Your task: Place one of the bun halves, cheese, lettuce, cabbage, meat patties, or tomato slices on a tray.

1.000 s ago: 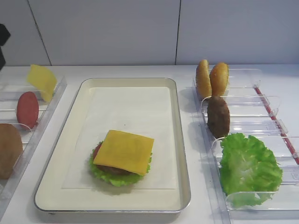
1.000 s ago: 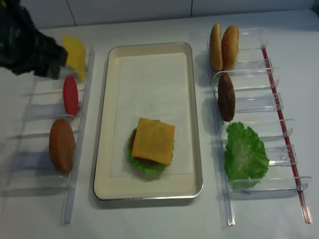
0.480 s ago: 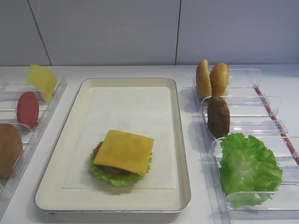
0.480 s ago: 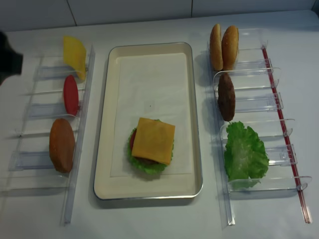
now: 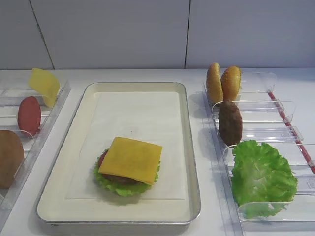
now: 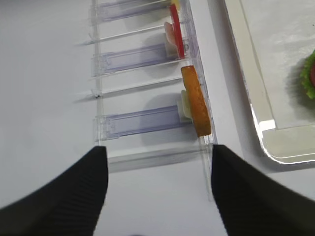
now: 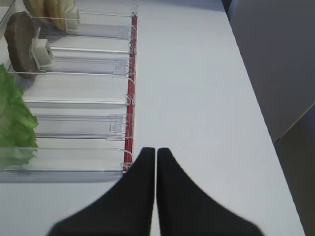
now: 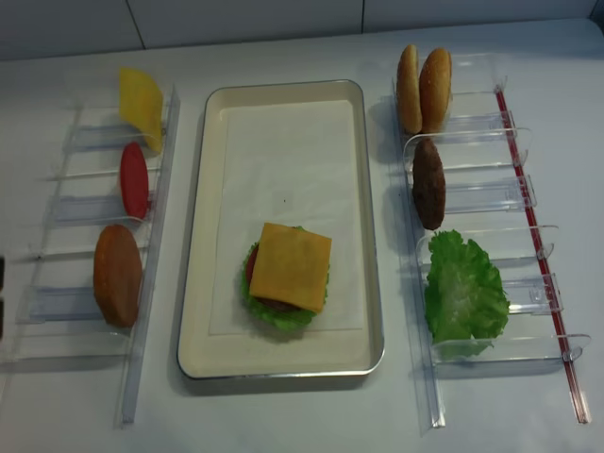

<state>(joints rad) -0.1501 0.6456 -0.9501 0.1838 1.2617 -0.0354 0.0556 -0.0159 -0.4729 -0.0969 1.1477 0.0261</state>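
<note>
The cream tray (image 5: 192, 147) (image 8: 200, 236) holds a stack topped by the orange cheese (image 5: 130, 159) (image 8: 290, 266), with lettuce (image 5: 123, 189), a patty and a red slice beneath. In the left wrist view my left gripper (image 6: 157, 162) is open and empty, just short of the bin with a bun half (image 6: 196, 107) (image 8: 117, 274) and a tomato slice (image 6: 175, 34) (image 8: 133, 179). My right gripper (image 7: 156, 152) is part open and empty over bare table, right of the bins with lettuce (image 7: 12, 123) (image 8: 462, 293), a meat patty (image 7: 19, 42) (image 8: 428, 183) and two bun halves (image 8: 422, 88).
A paler yellow slice (image 8: 141, 107) leans in the far left bin. Clear plastic bins (image 8: 472, 189) line both sides of the tray; a red strip (image 7: 130, 98) edges the right row. A grey wall panel (image 5: 147, 34) closes the back.
My left arm has drawn back from beside the pale yellow slice and left both high views. Food and tray have not moved.
</note>
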